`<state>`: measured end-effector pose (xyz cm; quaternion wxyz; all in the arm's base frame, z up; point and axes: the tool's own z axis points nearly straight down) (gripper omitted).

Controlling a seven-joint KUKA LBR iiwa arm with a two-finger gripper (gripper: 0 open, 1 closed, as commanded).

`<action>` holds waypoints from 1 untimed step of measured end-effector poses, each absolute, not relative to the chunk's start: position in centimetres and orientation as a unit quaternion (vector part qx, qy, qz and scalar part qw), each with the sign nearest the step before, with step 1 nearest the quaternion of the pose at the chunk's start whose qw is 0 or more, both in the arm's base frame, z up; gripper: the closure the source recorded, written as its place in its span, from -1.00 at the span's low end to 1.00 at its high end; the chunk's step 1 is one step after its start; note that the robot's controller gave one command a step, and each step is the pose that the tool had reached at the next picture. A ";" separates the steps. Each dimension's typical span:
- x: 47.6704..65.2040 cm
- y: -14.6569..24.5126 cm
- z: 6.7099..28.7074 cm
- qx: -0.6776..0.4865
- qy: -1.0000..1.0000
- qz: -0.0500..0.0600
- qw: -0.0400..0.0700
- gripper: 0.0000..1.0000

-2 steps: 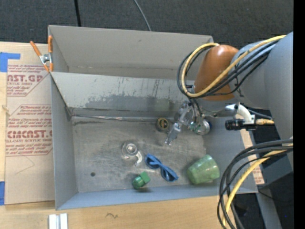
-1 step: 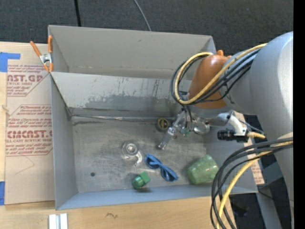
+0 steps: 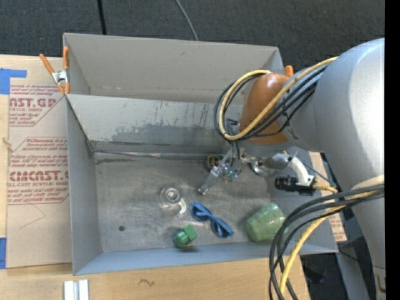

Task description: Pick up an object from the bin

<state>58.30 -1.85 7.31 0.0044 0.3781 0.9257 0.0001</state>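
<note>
Tool (image 3: 211, 181) hangs over bare bin (image 3: 125, 192) floor near a bundled blue cable (image 3: 211, 219).

The arm (image 3: 353, 99) is extended in from the right, its orange-covered wrist (image 3: 267, 105) is bent downward, and the tool (image 3: 219, 174) is held low, tilted leftward.
</note>
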 end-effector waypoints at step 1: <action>58.3 -1.6 7.4 0.377 0.926 0.002 0.001 1.00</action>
